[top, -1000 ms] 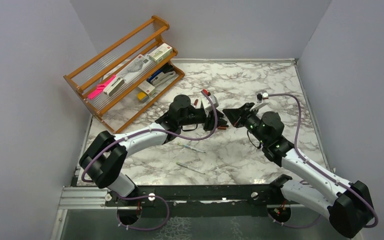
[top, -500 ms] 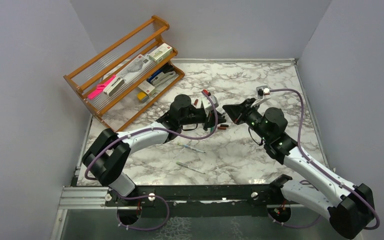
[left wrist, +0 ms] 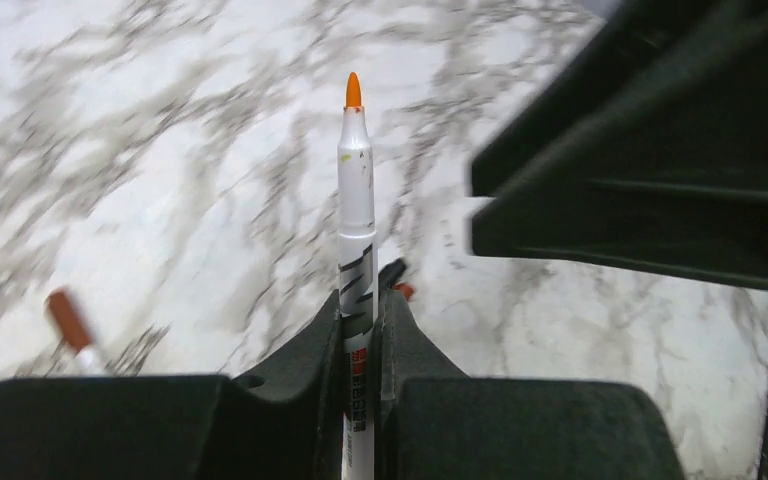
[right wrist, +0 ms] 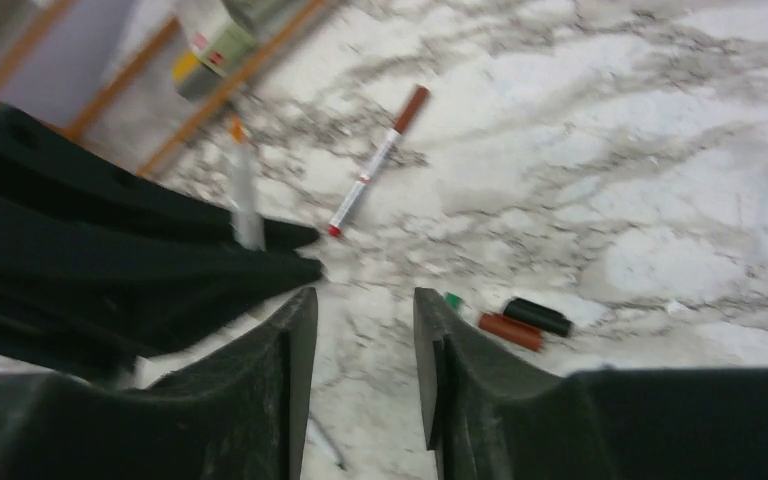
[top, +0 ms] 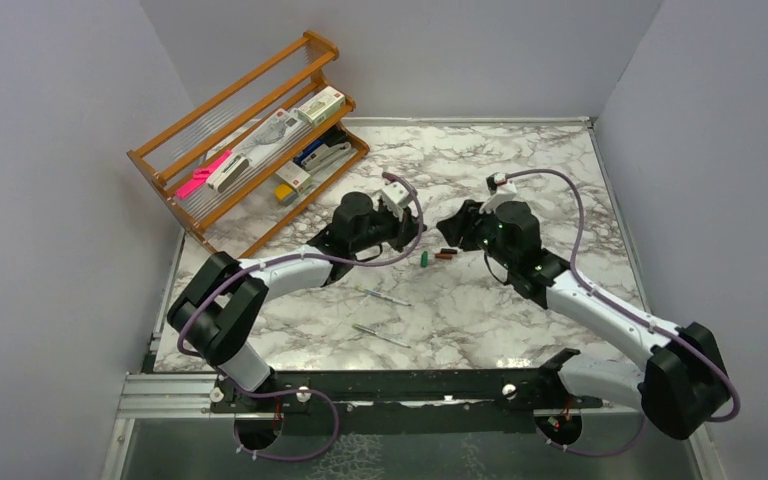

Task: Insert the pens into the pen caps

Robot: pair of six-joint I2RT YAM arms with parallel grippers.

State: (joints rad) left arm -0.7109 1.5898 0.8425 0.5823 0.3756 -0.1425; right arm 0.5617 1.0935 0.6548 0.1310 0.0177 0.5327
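My left gripper (left wrist: 362, 300) is shut on a thin white pen (left wrist: 356, 210) with an orange tip, which points forward out of the jaws. In the top view the left gripper (top: 412, 233) faces my right gripper (top: 454, 227) over the table's middle. The right gripper (right wrist: 360, 305) is open and empty, well above the marble. Below its fingers lie a green cap (right wrist: 453, 299), a red-brown cap (right wrist: 508, 331) and a dark cap (right wrist: 537, 316). The green cap (top: 425, 259) and the red-brown cap (top: 447, 254) also show from above.
A pen with a red-brown cap (right wrist: 375, 165) lies beyond the grippers. Two thin pens (top: 388, 296) (top: 380, 335) lie nearer the bases. A wooden rack (top: 250, 140) with stationery and a pink marker (top: 202, 175) stands at the back left. Grey walls enclose the table.
The left gripper has drawn back to the left with the pen and its wrist has turned. The right gripper has moved left and lower. The green cap now shows between them.
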